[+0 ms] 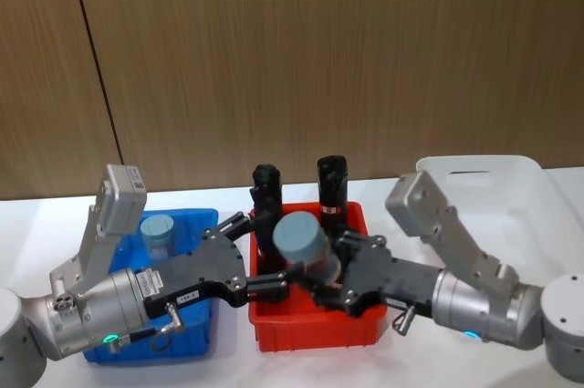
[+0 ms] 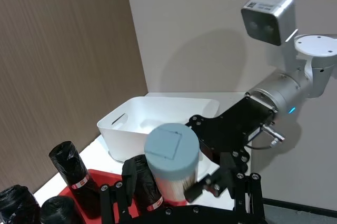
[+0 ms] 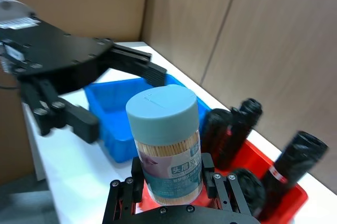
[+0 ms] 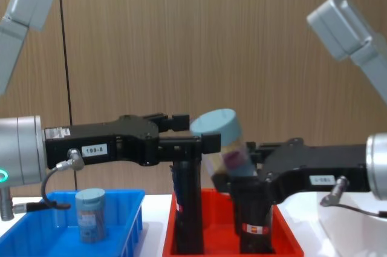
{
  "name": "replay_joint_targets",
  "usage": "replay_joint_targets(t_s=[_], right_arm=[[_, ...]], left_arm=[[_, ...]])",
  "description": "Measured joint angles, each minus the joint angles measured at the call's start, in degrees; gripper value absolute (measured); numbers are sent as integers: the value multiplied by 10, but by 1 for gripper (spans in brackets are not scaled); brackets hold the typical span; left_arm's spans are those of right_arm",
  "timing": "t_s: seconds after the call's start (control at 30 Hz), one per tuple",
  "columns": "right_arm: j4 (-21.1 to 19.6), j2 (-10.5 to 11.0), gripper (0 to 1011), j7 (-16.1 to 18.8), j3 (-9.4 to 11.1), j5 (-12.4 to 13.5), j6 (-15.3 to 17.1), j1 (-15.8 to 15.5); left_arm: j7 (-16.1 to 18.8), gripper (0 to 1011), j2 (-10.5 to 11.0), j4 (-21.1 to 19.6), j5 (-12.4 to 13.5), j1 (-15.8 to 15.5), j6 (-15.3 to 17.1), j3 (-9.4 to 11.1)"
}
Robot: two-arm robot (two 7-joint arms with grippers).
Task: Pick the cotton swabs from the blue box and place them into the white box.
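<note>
**Operator:** Report transfer status, starting from the left edge of the worktop [image 1: 36,228].

**Technician:** The blue box [image 1: 196,342] sits toward the worktop's left edge, near the front. One jar of cotton swabs, the waiting jar [image 1: 157,235], stands upright inside it by the far wall and has not been picked. The left hand [image 1: 265,251] reaches past the blue box's right rim to the left side of the red bin [image 1: 310,333]. Its fingers are spread apart and grip nothing.

**Operator:** Where is the jar in transit?

**Technician:** The carried jar [image 1: 306,244] is in the air over the red bin at mid-worktop, the bin that holds the black packs [image 1: 332,183]. It is tilted with its lid toward the left. The right hand [image 3: 172,184] is clamped on its lower body, one finger on each side. In the right wrist view the left hand's fingers stand apart from the jar.

**Operator:** And the destination?

**Technician:** The white box [image 1: 479,165] stands toward the worktop's right edge. The visible part of its interior holds no jar.

**Operator:** Progress assessment?

**Technician:** Judged early. Nothing has been delivered, one jar is lifted and apparently held by the right hand alone, and one jar is left in the blue box. Outstanding steps are to carry the carried jar rightward over the white box, release it, then fetch the waiting jar
</note>
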Motion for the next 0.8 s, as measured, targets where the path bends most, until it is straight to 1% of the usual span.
replay_joint_targets(t_s=[0.47,0.7,0.8], right_arm=[[32,30,642,-54,38,36,-3,3],[60,45,644,-81,62,54,-5,15],[70,49,642,-88,69,57,-5,20]], left_arm=[[0,1004,0,0,0,0,0,0],[0,1004,0,0,0,0,0,0],[0,1004,0,0,0,0,0,0]])
